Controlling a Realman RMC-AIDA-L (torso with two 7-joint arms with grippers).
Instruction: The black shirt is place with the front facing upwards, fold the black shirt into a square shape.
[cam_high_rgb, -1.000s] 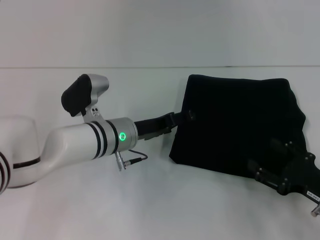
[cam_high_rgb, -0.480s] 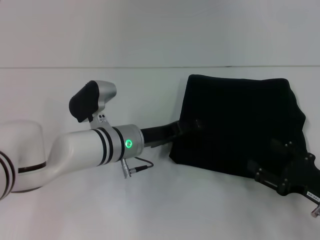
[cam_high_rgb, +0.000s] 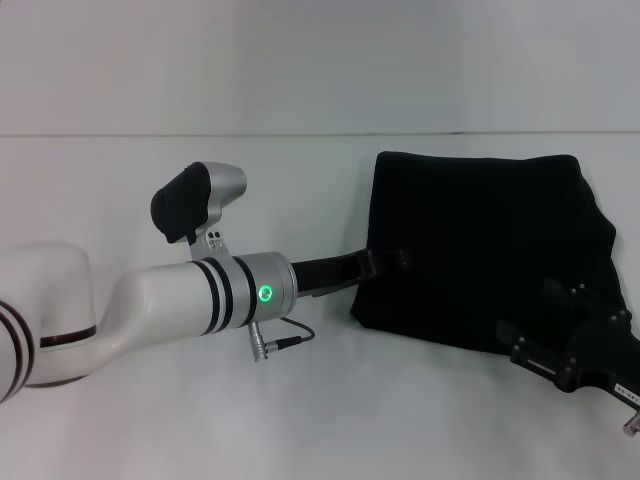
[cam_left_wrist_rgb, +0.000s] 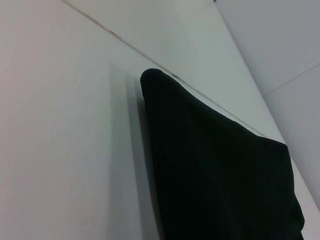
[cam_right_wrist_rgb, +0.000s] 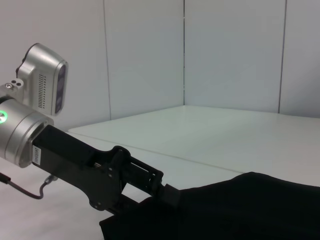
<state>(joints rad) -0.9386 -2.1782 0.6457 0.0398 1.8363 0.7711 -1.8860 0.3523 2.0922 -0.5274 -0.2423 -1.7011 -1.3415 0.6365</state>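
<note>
Black cloth, the shirt (cam_high_rgb: 480, 245), lies folded into a rough block on the white table (cam_high_rgb: 300, 410), to my right of centre. My left gripper (cam_high_rgb: 395, 262) reaches in low from the left and meets the shirt's left edge; its fingers are apart, but black on black, I cannot tell whether they pinch the cloth. My right gripper (cam_high_rgb: 545, 325) rests at the shirt's near right corner, its fingers also apart.

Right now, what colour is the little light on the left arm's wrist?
Green, a small round light on the silver wrist collar; clearest in the head view.
</note>
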